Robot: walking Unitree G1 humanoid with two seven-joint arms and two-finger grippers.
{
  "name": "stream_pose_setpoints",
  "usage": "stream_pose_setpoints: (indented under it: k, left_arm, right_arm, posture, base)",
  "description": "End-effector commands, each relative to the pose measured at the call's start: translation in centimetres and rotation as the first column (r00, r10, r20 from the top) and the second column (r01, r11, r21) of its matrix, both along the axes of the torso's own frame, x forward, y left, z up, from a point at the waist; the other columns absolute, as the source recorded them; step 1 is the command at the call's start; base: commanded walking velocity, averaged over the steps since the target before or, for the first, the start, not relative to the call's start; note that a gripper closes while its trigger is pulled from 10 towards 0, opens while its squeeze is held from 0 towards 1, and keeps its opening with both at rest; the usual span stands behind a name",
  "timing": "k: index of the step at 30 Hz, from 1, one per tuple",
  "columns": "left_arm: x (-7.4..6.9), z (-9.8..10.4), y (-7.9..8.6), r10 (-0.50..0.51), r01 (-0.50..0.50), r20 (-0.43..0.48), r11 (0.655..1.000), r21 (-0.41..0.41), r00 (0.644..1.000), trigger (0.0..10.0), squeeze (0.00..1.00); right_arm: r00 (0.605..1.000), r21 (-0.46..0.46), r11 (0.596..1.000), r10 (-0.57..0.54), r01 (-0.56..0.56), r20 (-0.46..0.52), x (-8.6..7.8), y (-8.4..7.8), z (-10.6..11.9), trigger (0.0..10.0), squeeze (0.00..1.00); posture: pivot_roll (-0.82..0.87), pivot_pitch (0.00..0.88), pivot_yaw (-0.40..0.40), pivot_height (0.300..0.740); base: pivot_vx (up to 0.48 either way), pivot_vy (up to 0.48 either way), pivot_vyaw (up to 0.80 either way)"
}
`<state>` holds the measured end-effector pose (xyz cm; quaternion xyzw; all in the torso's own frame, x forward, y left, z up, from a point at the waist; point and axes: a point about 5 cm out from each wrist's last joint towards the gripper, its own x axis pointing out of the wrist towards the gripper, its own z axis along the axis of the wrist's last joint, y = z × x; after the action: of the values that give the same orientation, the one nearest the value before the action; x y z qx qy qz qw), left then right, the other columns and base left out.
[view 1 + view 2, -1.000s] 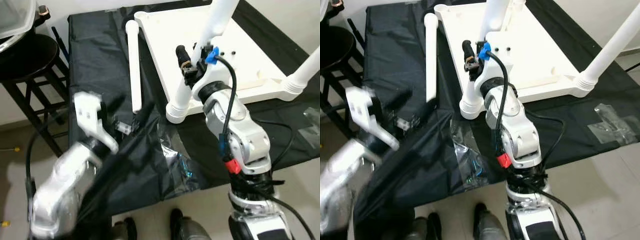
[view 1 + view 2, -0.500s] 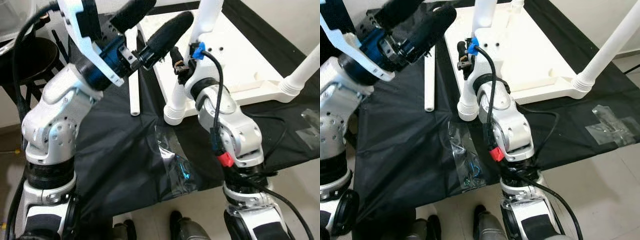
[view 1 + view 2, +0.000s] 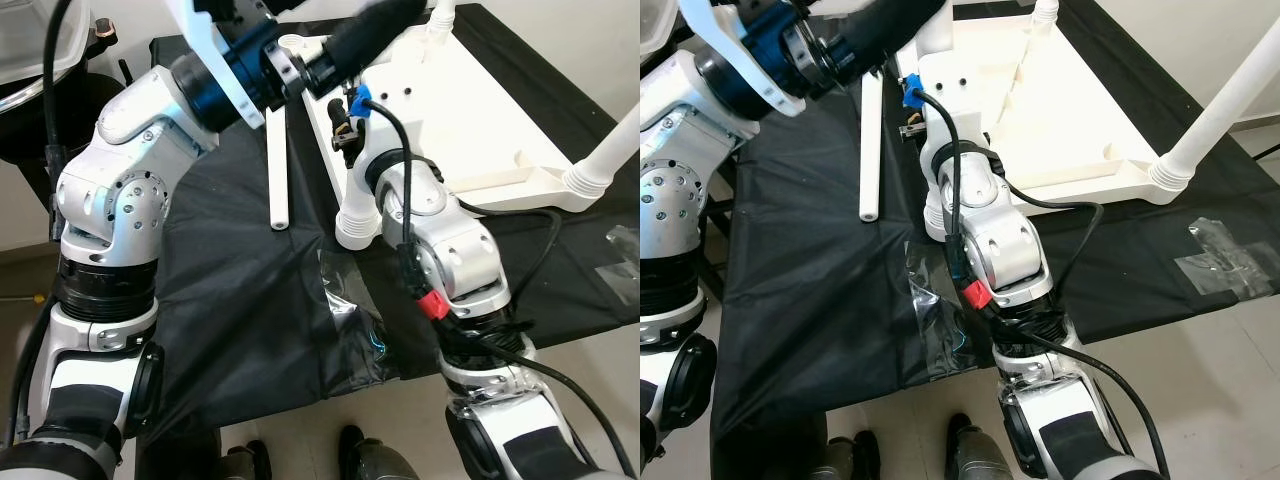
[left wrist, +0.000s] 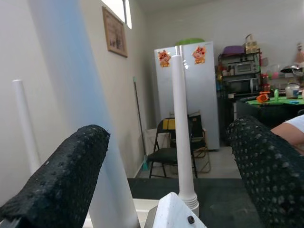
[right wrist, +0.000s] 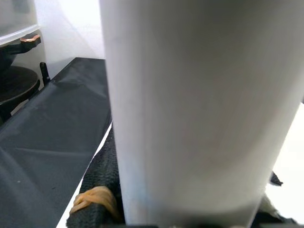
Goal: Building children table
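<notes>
The white children's table (image 3: 480, 110) lies upside down on a black sheet (image 3: 220, 300). Its near-corner leg (image 3: 935, 200) stands upright, and my right gripper (image 3: 345, 115) is shut on it low down; the leg (image 5: 190, 109) is pressed against one black finger (image 5: 97, 190). My left gripper (image 3: 365, 30) is raised beside the top of the same leg, open, with the leg beyond one of its fingers (image 4: 61, 185). Two more legs (image 3: 600, 160) (image 4: 183, 142) stand on other corners. A loose white leg (image 3: 278, 150) lies on the sheet.
A strip of clear plastic lies on the sheet by the front edge. A black stool (image 3: 25, 110) stands at the left. Strips of clear tape (image 3: 1225, 260) hold the sheet at the right. A person's arm (image 4: 290, 130) shows far behind.
My left arm has swung up from low on the left to the top of the near-corner leg. The right gripper has stayed on that leg. The camera has shifted a little.
</notes>
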<state>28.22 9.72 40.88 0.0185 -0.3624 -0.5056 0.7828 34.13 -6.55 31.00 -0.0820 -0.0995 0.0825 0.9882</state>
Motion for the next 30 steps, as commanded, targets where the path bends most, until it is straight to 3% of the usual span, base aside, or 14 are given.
stream_pose_setpoints:
  k: [1,5,7,11,13,18,22,27,28,30]
  left_arm:
    - [0.2,0.0,0.4,0.062,-0.062,-0.021,0.998,0.010,0.998,10.0,0.00]
    - [1.6,-0.1,1.0,0.143,-0.149,-0.102,0.988,-0.050,0.984,10.0,0.00]
    - [2.6,0.1,0.9,0.117,-0.137,-0.167,0.985,-0.110,0.979,10.0,0.00]
    - [3.0,0.1,0.6,0.107,-0.134,-0.195,0.983,-0.129,0.975,10.0,0.00]
    - [3.5,0.2,-0.4,0.085,-0.126,-0.241,0.979,-0.159,0.967,10.0,0.00]
    - [3.3,0.4,-0.9,0.055,-0.102,-0.252,0.979,-0.178,0.966,10.0,0.00]
    - [2.0,0.8,-1.7,-0.009,-0.020,-0.193,0.989,-0.148,0.981,10.0,0.00]
    - [1.7,0.8,-2.0,-0.023,0.000,-0.175,0.991,-0.133,0.984,10.0,0.00]
    - [1.5,0.6,-2.4,-0.009,-0.004,-0.140,0.996,-0.092,0.990,0.0,0.00]
    - [1.4,0.4,-2.6,0.016,-0.021,-0.100,0.998,-0.056,0.995,0.0,0.00]
  right_arm:
    - [0.976,-0.073,0.996,-0.071,0.058,-0.204,1.1,-1.0,-5.1,10.0,0.00]
    - [0.981,-0.051,0.998,-0.051,0.043,-0.188,1.0,-0.9,-4.9,10.0,0.00]
    - [0.983,-0.046,0.998,-0.041,0.034,-0.177,0.9,-0.8,-4.9,10.0,0.00]
    - [0.985,-0.044,0.999,-0.037,0.030,-0.171,0.9,-0.8,-4.8,10.0,0.00]
    - [0.986,-0.040,0.999,-0.029,0.023,-0.163,0.8,-0.7,-4.8,10.0,0.00]
    - [0.987,-0.038,0.999,-0.021,0.015,-0.160,0.8,-0.6,-4.8,10.0,0.00]
    - [0.987,-0.034,0.999,-0.013,0.008,-0.160,0.7,-0.5,-4.8,10.0,0.00]
    - [0.987,-0.033,0.999,-0.011,0.006,-0.160,0.7,-0.5,-4.8,10.0,0.00]
    - [0.987,-0.030,1.000,-0.011,0.007,-0.159,0.7,-0.5,-4.8,10.0,0.00]
    - [0.987,-0.028,1.000,-0.013,0.008,-0.159,0.7,-0.5,-4.7,10.0,0.00]
  posture:
    - [0.00,0.281,-0.032,0.740]
    - [0.00,0.276,-0.029,0.740]
    - [0.00,0.275,-0.029,0.740]
    - [0.00,0.273,-0.027,0.740]
    - [0.00,0.271,-0.025,0.740]
    - [0.00,0.269,-0.023,0.740]
    - [0.00,0.264,-0.020,0.740]
    - [0.00,0.264,-0.020,0.740]
    - [0.00,0.260,-0.018,0.740]
    - [0.00,0.259,-0.016,0.740]
  base:
    - [0.000,0.000,0.00]
    - [0.000,0.000,0.00]
    - [0.000,0.000,0.00]
    - [0.000,0.000,0.00]
    - [0.000,0.000,0.00]
    - [0.000,0.000,0.00]
    - [0.000,0.000,0.00]
    - [0.000,0.000,0.00]
    - [0.000,0.000,0.00]
    - [0.000,0.000,0.00]
